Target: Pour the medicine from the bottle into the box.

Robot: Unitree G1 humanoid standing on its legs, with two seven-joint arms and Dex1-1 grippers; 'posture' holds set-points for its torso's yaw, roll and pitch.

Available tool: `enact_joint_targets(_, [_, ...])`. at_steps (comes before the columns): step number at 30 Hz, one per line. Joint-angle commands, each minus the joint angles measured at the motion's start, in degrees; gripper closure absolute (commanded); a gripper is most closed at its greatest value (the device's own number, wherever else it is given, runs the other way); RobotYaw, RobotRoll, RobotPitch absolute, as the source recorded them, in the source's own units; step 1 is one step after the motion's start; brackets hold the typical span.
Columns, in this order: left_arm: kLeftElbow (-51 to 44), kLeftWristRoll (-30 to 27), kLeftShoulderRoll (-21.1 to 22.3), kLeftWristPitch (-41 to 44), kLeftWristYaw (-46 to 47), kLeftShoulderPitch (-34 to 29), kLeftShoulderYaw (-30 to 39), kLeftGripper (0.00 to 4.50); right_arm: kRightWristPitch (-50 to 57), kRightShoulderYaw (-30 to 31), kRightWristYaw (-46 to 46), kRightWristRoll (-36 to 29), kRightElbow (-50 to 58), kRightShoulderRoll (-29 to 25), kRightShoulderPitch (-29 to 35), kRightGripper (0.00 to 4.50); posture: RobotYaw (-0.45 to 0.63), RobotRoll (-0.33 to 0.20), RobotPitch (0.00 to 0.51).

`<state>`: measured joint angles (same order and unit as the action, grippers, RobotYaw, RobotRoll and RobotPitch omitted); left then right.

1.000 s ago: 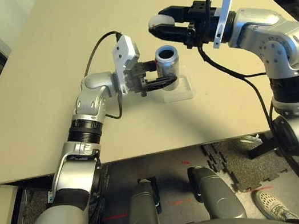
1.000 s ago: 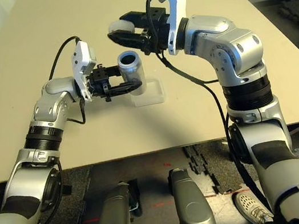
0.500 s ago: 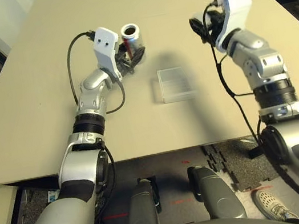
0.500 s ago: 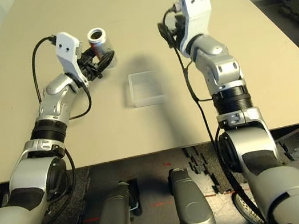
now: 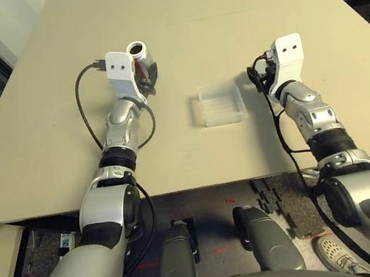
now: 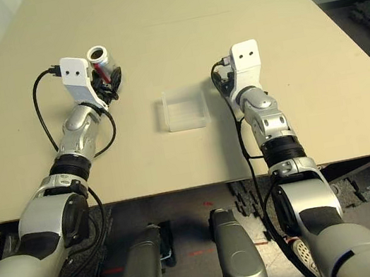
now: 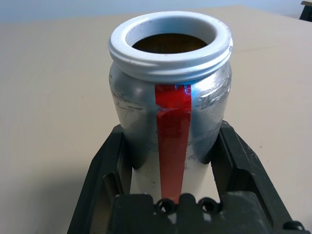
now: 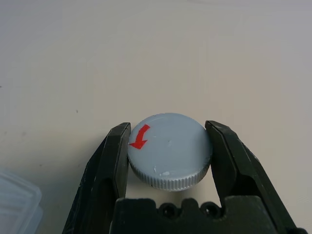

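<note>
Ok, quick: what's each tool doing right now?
Left tool: closed on the bottle, which is uncapped and upright.
Right tool: closed on the grey cap.

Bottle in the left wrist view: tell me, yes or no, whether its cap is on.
No. The bottle stands open, its white rim bare and mouth dark, while the right end effector holds the grey cap.

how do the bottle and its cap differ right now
The bottle is a tall silvery cylinder with a red stripe and an open white rim; the cap is a flat grey disc with a red arrow and ribbed edge. The bottle sits upright in the left gripper, left of the clear box; the cap is in the right gripper, on the box's right. Both are clamped between black fingers and bear red marks.
</note>
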<state>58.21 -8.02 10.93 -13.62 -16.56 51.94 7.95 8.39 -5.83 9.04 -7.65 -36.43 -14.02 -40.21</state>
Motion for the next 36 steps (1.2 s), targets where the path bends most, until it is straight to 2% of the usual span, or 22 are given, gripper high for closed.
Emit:
enact_joint_targets(1, [-1.2,-0.2,-0.3,0.7,0.4,-1.1,0.6,2.09,-0.3,-0.4,0.0,0.6,-1.4,0.2,0.6,1.93,-0.11,0.0,0.123])
enact_joint_targets(2, [-1.4,-0.3,-0.3,0.8,0.3,-1.2,0.6,2.09,-0.2,-0.3,0.1,0.6,-1.4,0.2,0.6,1.93,-0.11,0.0,0.122])
enact_joint_targets(7, [-2.3,-0.3,-0.4,1.5,0.3,-1.2,0.8,2.09,0.1,-0.4,0.2,0.5,-1.4,0.1,0.6,0.23,-0.12,0.0,0.121])
enact_joint_targets(8, [-2.4,-0.3,-0.5,1.7,0.3,-1.2,0.8,2.09,0.1,-0.5,0.2,0.5,-1.4,0.0,0.4,0.0,-0.12,0.0,0.121])
enact_joint_targets(16, [-3.2,-0.4,-0.6,2.7,0.1,-1.0,0.9,2.09,5.2,-1.8,2.1,-1.3,5.2,-3.0,0.0,0.0,-0.12,0.0,0.132])
enact_joint_targets(26, [-0.6,-0.9,2.0,3.7,-0.4,1.0,2.6,2.09,33.0,-2.0,13.7,-9.3,32.3,-14.6,1.2,0.0,-0.13,0.0,0.15])
enact_joint_targets(28, [0.3,-0.9,2.6,3.9,-0.6,1.7,3.0,2.09,37.7,-1.7,16.1,-11.2,36.5,-16.8,2.2,0.0,-0.13,0.0,0.153])
enact_joint_targets(32, [4.8,-0.7,6.0,4.6,-0.1,4.3,4.2,2.09,49.4,-0.4,25.6,-18.8,48.8,-25.2,8.1,0.0,-0.14,0.0,0.159])
enact_joint_targets(36, [7.9,-0.6,7.6,4.8,0.2,5.6,5.0,2.09,53.3,-0.6,28.0,-21.8,53.5,-27.7,11.5,0.0,-0.14,0.0,0.162])
